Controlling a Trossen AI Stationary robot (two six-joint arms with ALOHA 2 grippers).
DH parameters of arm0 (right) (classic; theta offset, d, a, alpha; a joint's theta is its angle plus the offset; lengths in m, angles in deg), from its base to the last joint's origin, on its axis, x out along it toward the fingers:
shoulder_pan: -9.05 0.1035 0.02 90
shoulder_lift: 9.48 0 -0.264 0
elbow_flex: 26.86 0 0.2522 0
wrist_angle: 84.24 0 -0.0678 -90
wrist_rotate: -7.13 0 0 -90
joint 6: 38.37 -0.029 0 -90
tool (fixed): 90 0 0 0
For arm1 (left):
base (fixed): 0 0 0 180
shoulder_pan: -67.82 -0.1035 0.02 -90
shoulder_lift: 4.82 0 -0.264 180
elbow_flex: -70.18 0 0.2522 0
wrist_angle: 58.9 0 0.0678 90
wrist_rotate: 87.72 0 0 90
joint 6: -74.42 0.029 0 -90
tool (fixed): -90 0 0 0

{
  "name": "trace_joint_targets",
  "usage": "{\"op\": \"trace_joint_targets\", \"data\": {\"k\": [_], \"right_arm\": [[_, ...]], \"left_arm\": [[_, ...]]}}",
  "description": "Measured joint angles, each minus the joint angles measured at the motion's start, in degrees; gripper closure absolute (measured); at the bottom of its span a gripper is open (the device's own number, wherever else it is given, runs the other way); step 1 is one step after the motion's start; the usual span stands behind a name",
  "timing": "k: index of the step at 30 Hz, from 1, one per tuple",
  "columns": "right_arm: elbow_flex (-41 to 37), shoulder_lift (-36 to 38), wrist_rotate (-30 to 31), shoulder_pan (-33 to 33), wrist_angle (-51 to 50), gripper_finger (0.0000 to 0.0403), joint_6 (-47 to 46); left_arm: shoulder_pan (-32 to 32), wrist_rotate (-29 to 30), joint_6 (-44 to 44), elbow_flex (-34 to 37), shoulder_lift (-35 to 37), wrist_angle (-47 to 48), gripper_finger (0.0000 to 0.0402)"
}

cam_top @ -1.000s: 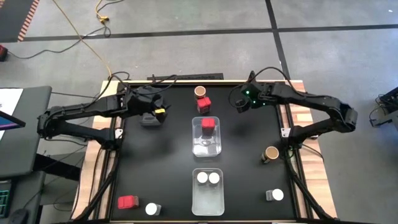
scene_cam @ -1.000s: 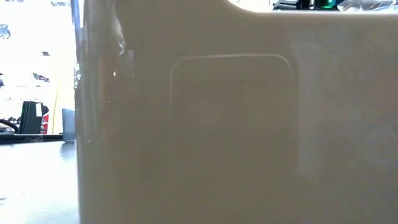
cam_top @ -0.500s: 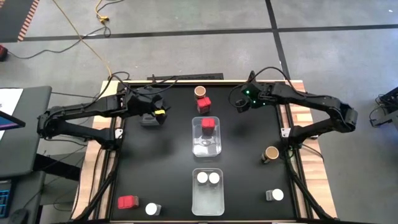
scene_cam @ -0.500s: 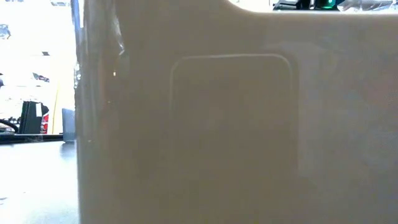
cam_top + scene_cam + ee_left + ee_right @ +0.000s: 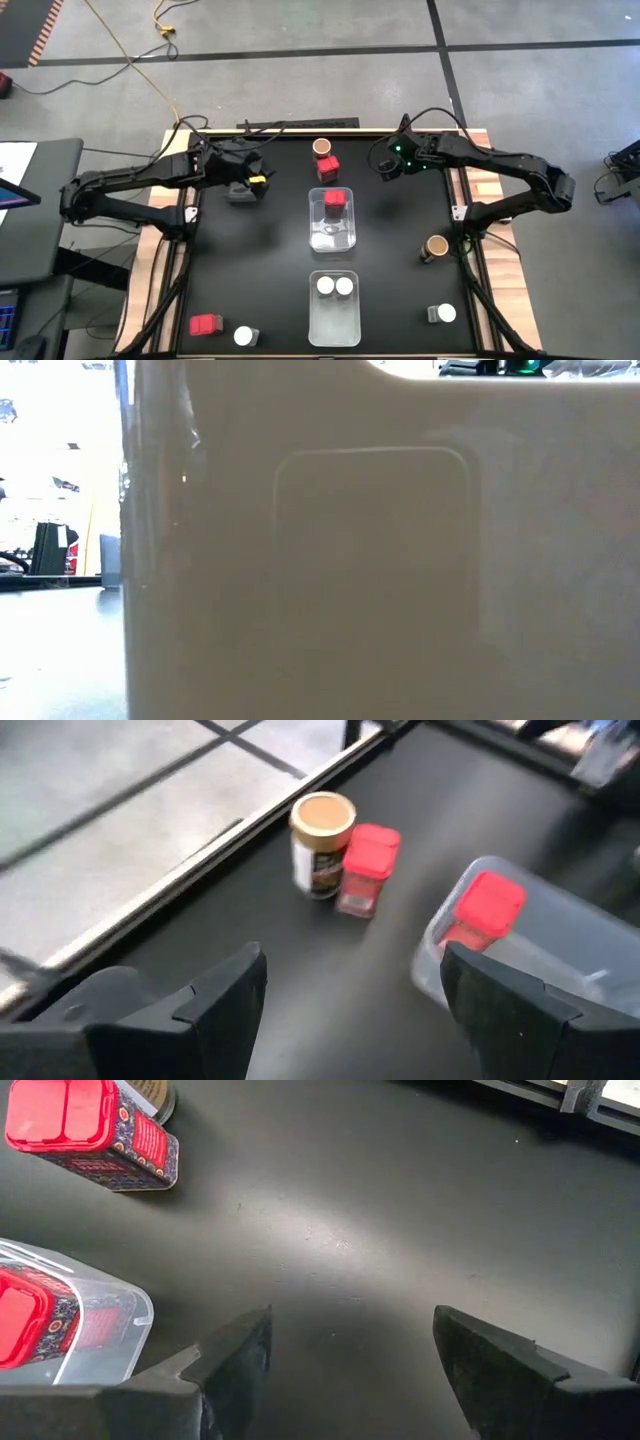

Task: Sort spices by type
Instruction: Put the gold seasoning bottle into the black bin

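Spices lie scattered over the black table (image 5: pixel 270 260) while both grippers hang empty above its far half. The left gripper (image 5: pixel 350 985) has its jaws parted with only bare tabletop between them; it grips nothing. In the high view it sits left of centre (image 5: pixel 247 187), and its wrist camera looks toward a brown-topped jar (image 5: pixel 322 844) standing upright, touching a red boxy spice (image 5: pixel 364 868) just beside it. The right gripper (image 5: pixel 350 1345) is likewise parted and holds nothing, hovering over bare black surface right of centre (image 5: pixel 385 165).

Between the two grippers, near the table's far edge, the brown-topped jar (image 5: pixel 321 149) and the red boxy spice (image 5: pixel 328 167) stand together. Just nearer than them is a clear tub (image 5: pixel 333 237) with one red spice (image 5: pixel 335 203) inside, at the tub's far end. A second clear tub (image 5: pixel 334 320) sits nearer still and holds two white-lidded jars (image 5: pixel 335 286) side by side at its far end.

Outside the tubs, another brown-topped jar (image 5: pixel 436 247) stands near the right edge, and a white-lidded jar (image 5: pixel 442 314) sits at the near right corner. At the near left corner, a red box (image 5: pixel 205 325) lies beside a further white-lidded jar (image 5: pixel 244 336).

The low view is almost wholly blocked by a pale, translucent surface (image 5: pixel 380 560) close to the lens.
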Motion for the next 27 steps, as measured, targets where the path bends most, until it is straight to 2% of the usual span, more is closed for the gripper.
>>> {"op": "trace_joint_targets", "data": {"k": [5, 8, 12, 19, 27], "right_arm": [[0.02, 0.0, 0.02, 0.0, 0.0, 0.0101, 0.01], [0.04, 0.0, 0.02, 0.0, 0.02, 0.0101, 0.02], [0.04, 0.0, 0.02, 0.0, 0.0, 0.0101, 0.02], [0.04, 0.0, 0.04, 0.0, 0.0, 0.0101, 0.04], [0.04, 0.0, 0.04, 0.0, 0.04, 0.0101, 0.15]], "left_arm": [[-6.53, -7.25, -0.83, -2.09, -2.79, -3.35, 0.0118], [-11.15, -11.81, 4.04, -7.29, -7.69, -3.43, 0.0118], [-14.78, -16.17, 12.06, -16.81, -17.58, -2.72, 0.0118], [-17.08, -21.89, 26.99, -35.77, -35.77, 5.0, 0.0118], [-17.1, -25.35, 30.43, -52.9, -52.13, 10.91, 0.0118]]}}
